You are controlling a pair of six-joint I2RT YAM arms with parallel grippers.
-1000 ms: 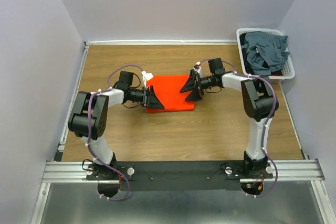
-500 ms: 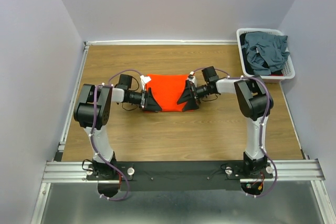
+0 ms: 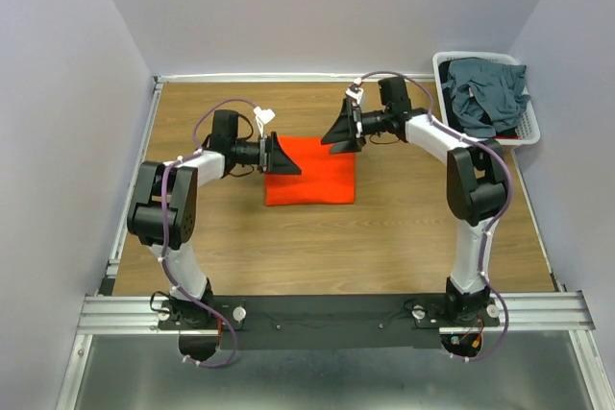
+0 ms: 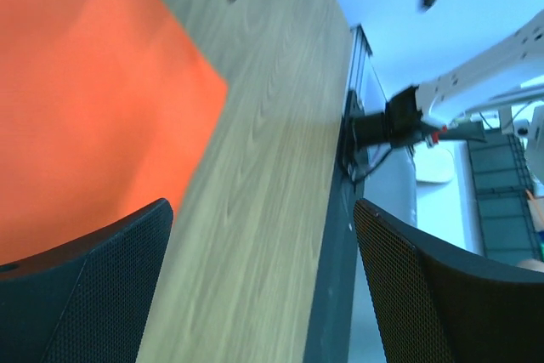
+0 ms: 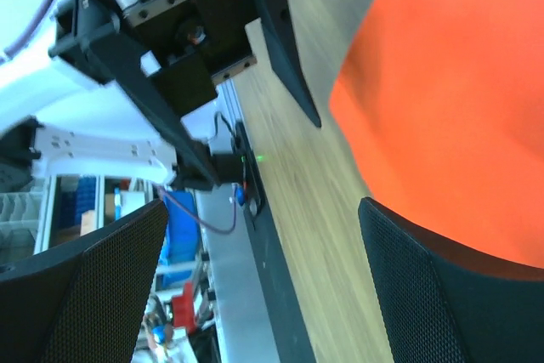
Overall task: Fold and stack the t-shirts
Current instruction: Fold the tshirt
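Observation:
The orange-red t-shirt (image 3: pixel 309 175) lies folded into a flat rectangle on the middle of the wooden table. My left gripper (image 3: pixel 282 156) is open and empty above the shirt's far-left corner. My right gripper (image 3: pixel 342 130) is open and empty well above the shirt's far-right corner. In the left wrist view the shirt (image 4: pixel 93 99) fills the upper left, beyond the open left gripper (image 4: pixel 263 286). In the right wrist view the shirt (image 5: pixel 459 91) fills the right, beside the open right gripper (image 5: pixel 263 286). Dark blue-grey t-shirts (image 3: pixel 488 95) lie crumpled in the basket.
A white slatted basket (image 3: pixel 480 54) stands at the table's far-right corner against the wall. Walls close in the table at the back and both sides. A metal rail (image 3: pixel 336 309) with both arm bases runs along the near edge.
Both grippers have moved from the shirt's near part toward its far edge. The shirt still lies flat.

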